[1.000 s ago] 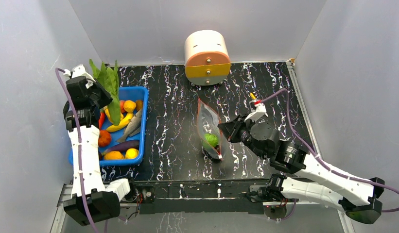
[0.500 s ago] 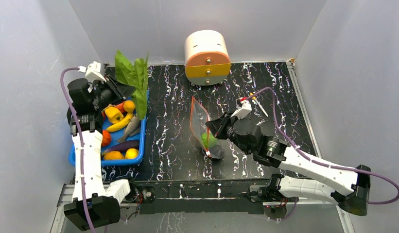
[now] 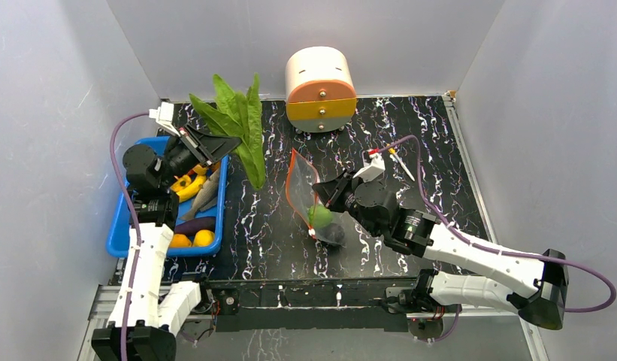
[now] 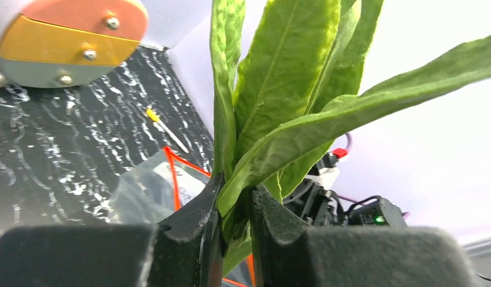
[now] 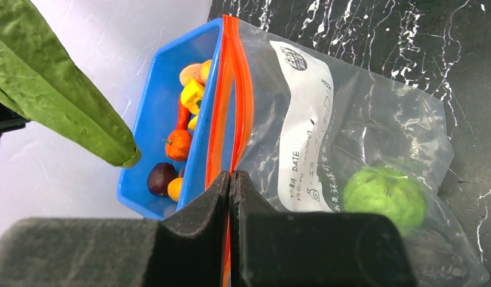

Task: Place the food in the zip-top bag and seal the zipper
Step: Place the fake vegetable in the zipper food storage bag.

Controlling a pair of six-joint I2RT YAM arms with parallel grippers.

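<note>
The leafy green (image 4: 278, 89) runs off the left wrist view's top and right edges, its stalk buried in the left hand (image 4: 235, 194). The zipper (image 5: 229, 95) disappears at its near end inside the right hand (image 5: 231, 178).

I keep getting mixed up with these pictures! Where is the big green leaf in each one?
Top: leaf stands left of middle, toward the back.
Left wrist: leaf fills the middle, rising to the top.
Right wrist: leaf crosses the upper left corner.
Shared landmark: the bag with its orange strip, in all three.
</note>
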